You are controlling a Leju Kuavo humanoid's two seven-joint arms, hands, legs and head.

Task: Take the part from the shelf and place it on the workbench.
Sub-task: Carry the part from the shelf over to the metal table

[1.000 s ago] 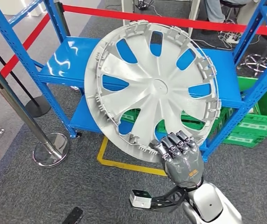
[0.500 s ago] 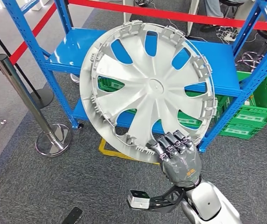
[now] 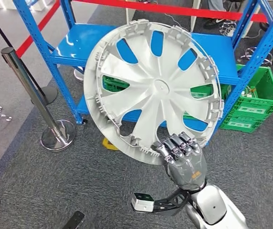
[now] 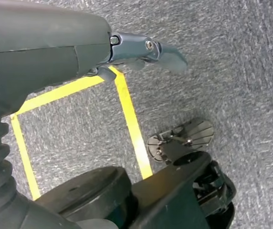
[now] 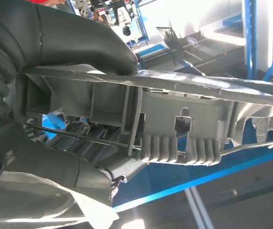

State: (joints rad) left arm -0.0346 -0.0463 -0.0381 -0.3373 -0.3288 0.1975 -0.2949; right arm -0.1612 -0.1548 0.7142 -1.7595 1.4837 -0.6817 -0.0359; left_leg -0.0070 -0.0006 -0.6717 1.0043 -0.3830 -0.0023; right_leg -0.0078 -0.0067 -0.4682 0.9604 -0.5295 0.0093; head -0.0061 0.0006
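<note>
At far left of the head view, a chrome stanchion post (image 3: 30, 93) is seen leaning over its round base on grey carpet, with a red barrier belt (image 3: 37, 29) running up behind it. A small dark object (image 3: 74, 220) lies on the carpet near the bottom edge; what it is cannot be told. Just right of the post, a blue steel shelf (image 3: 77, 40) is seen, and a short piece of yellow floor tape (image 3: 108, 143) is visible below it.

In front of the shelf, the part, a large silver wheel cover (image 3: 153, 90), is held up off the shelf, tilted, inner side with clips and wire ring facing the camera. Its lower rim is gripped by the right hand (image 3: 183, 160), fingers curled over the edge; in the right wrist view the rim (image 5: 171, 129) is seen clamped between thumb and fingers. A small orange mark is seen on the back of that hand, too small to read.

At right, green plastic crates (image 3: 256, 102) are seen under and beside the shelf; pale label strips are present, unreadable.

In the left wrist view, the left hand (image 4: 91, 47) hangs over carpet and yellow tape lines, one dark finger extended; whether it is open or closed cannot be told.
</note>
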